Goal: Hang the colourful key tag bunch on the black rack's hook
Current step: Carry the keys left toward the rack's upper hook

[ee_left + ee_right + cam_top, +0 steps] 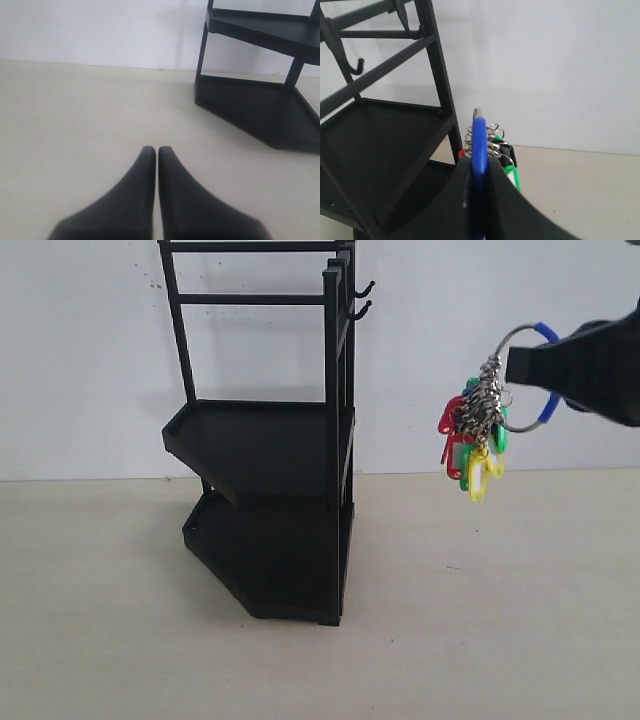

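My right gripper (520, 365) is shut on the blue-sleeved ring of the colourful key tag bunch (475, 435), held in the air to the right of the black rack (270, 450). Red, green and yellow tags dangle below the ring on short chains. In the right wrist view the blue sleeve (479, 145) is pinched between the jaws of that gripper (479, 162), with the chains just beyond. The lower hook (360, 311) and an upper one stick out of the rack's top right post, well left of and above the bunch. My left gripper (156, 150) is shut on nothing, low over the table.
A white wall rises behind the beige table (480, 620). The rack's lower tray (260, 110) lies ahead of the left gripper, off to one side. Two hooks show in the right wrist view beside the rack's slanted bars.
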Motion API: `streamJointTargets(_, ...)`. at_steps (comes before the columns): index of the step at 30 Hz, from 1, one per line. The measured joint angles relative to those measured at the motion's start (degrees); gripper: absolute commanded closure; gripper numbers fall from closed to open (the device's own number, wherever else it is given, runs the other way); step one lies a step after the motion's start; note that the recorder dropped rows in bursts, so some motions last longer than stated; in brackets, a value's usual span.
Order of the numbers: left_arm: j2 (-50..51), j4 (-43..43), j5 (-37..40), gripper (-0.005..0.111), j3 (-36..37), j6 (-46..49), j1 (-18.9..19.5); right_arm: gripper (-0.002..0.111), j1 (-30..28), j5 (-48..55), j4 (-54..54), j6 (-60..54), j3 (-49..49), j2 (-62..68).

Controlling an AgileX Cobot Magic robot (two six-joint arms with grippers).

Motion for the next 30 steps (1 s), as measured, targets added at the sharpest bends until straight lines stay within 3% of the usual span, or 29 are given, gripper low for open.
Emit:
streamJointTargets(6, 0.0, 0.0, 0.0, 0.102, 0.0, 0.0, 0.0, 0.109, 1.8, -7.7, -4.2, 0.0, 4.1, -0.4)
streamJointTargets(14, 0.0, 0.0, 0.0, 0.102, 0.0, 0.0, 0.0, 0.109, 12.0, -13.0, -9.7, 0.1, 2.8, -1.7)
streamJointTargets(22, 0.0, 0.0, 0.0, 0.102, 0.0, 0.0, 0.0, 0.109, 12.6, -10.2, -7.7, -0.1, 1.9, -1.7)
streamJointTargets(30, 0.0, 0.0, 0.0, 0.102, 0.0, 0.0, 0.0, 0.109, 12.6, -10.2, -2.0, -7.6, -1.8, 1.5)
